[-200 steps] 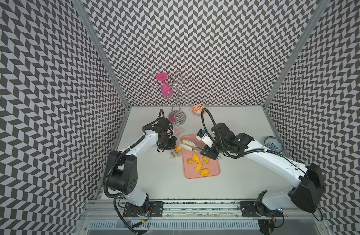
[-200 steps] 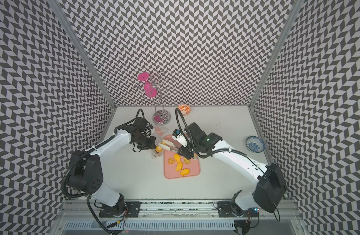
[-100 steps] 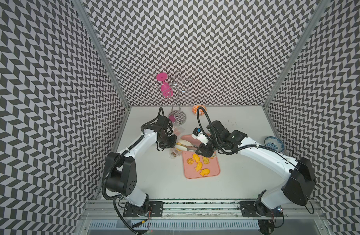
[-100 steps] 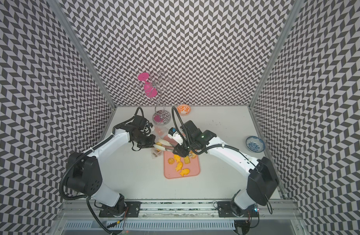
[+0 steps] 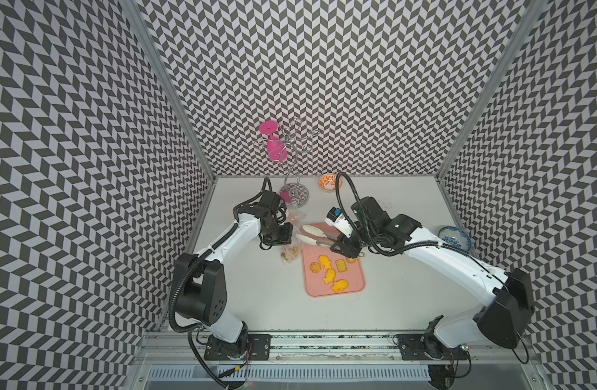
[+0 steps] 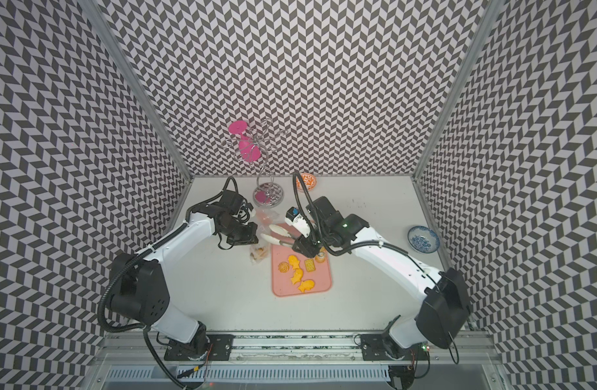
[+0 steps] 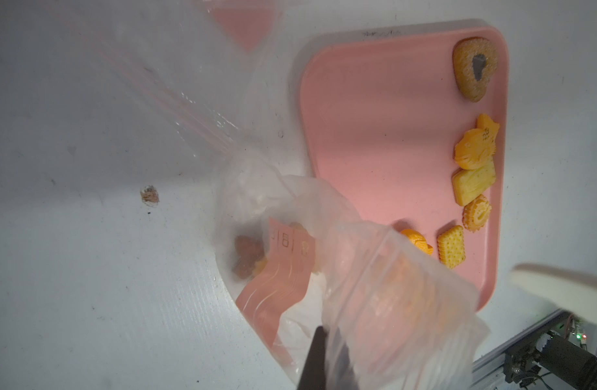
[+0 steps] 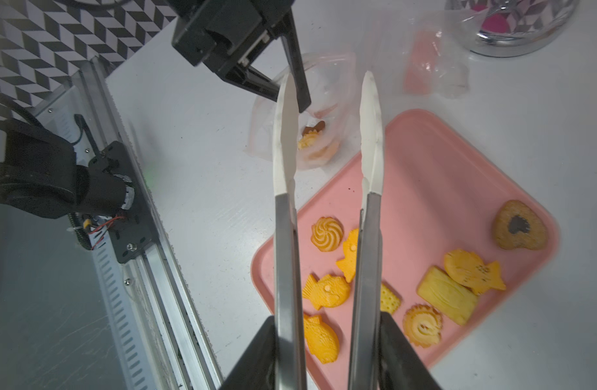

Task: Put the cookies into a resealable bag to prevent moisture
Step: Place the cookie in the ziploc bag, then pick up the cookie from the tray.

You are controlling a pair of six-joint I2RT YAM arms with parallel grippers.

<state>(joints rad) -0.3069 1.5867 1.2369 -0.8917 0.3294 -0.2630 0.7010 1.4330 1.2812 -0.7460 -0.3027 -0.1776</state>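
Note:
Several yellow-orange cookies (image 5: 327,273) (image 6: 299,273) (image 8: 326,290) and a brown heart cookie (image 8: 520,229) lie on the pink tray (image 5: 358,290) (image 6: 324,287) (image 7: 374,118). A clear resealable bag (image 5: 288,253) (image 6: 258,253) (image 7: 374,287) lies left of the tray. A few cookies (image 7: 246,256) (image 8: 312,140) are inside the bag. My left gripper (image 5: 283,236) (image 7: 327,358) is shut on the bag's upper edge and holds its mouth up. My right gripper (image 5: 344,248) (image 8: 327,337) is shut on the handles of white-tipped tongs (image 5: 315,234) (image 6: 278,234) (image 8: 285,135). The tongs' tips stand apart and empty over the bag's mouth.
A wire glass rack (image 5: 295,196) with a pink glass (image 5: 275,148) stands at the back. An orange bowl (image 5: 330,182) sits beside the rack. A blue bowl (image 5: 454,238) is at the right edge. More clear plastic (image 8: 432,67) lies by the rack's base.
The tongs reached the bag's mouth and spread wider. The orange cookie seen at their tips a second ago is gone from them. The left gripper has kept hold of the bag.

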